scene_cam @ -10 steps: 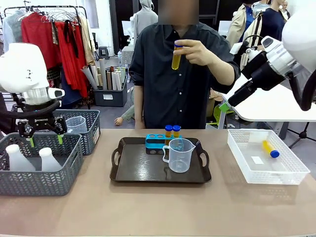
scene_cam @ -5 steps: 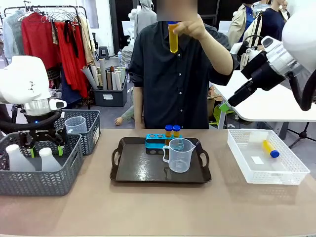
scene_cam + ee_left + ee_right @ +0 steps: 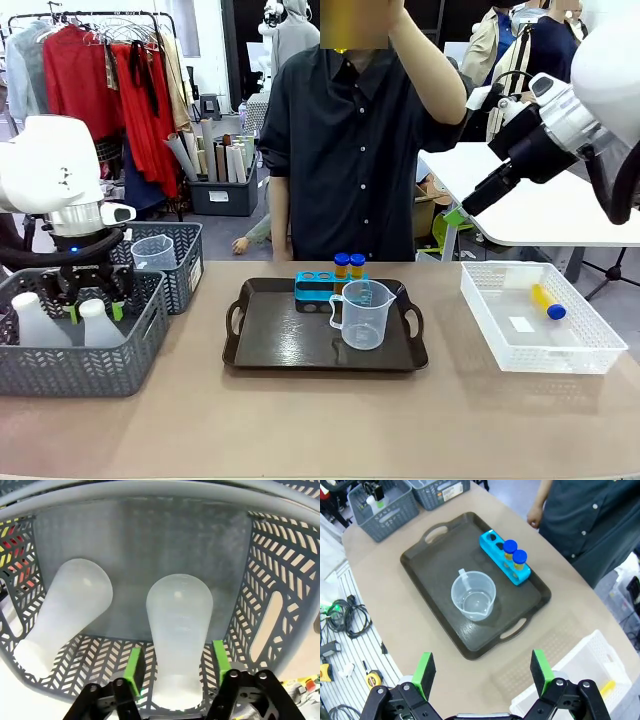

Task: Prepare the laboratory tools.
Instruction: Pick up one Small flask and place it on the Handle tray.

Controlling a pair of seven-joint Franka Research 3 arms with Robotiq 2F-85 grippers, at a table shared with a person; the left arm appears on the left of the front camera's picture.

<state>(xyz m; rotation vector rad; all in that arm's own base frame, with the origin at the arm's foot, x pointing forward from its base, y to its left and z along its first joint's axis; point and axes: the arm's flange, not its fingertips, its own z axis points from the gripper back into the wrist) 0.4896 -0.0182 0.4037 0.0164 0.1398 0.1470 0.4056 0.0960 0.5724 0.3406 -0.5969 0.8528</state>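
Two translucent white conical flasks (image 3: 35, 322) (image 3: 97, 325) stand in the near grey basket (image 3: 80, 370). My left gripper (image 3: 92, 305) is down in that basket. In the left wrist view its green pads (image 3: 134, 665) flank the neck of the right flask (image 3: 179, 625) with slim gaps, and it is closing; the other flask (image 3: 65, 605) stands beside it. On the dark tray (image 3: 270, 340) sit the blue rack (image 3: 322, 288) with two blue-capped tubes (image 3: 350, 265) and the clear beaker (image 3: 362, 315). My right gripper (image 3: 458, 213) hangs high at the right, open and holding nothing (image 3: 482, 672).
A white lattice tray (image 3: 540, 345) at the right holds one tube (image 3: 547, 302). A second grey basket (image 3: 185, 270) behind the first holds another clear beaker (image 3: 153, 252). The person stands at the far side with one hand (image 3: 400, 10) raised to the top edge.
My left gripper has sunk into the basket and its fingers have narrowed around the right flask. The person has lifted the tube in their hand higher, up to the top edge.
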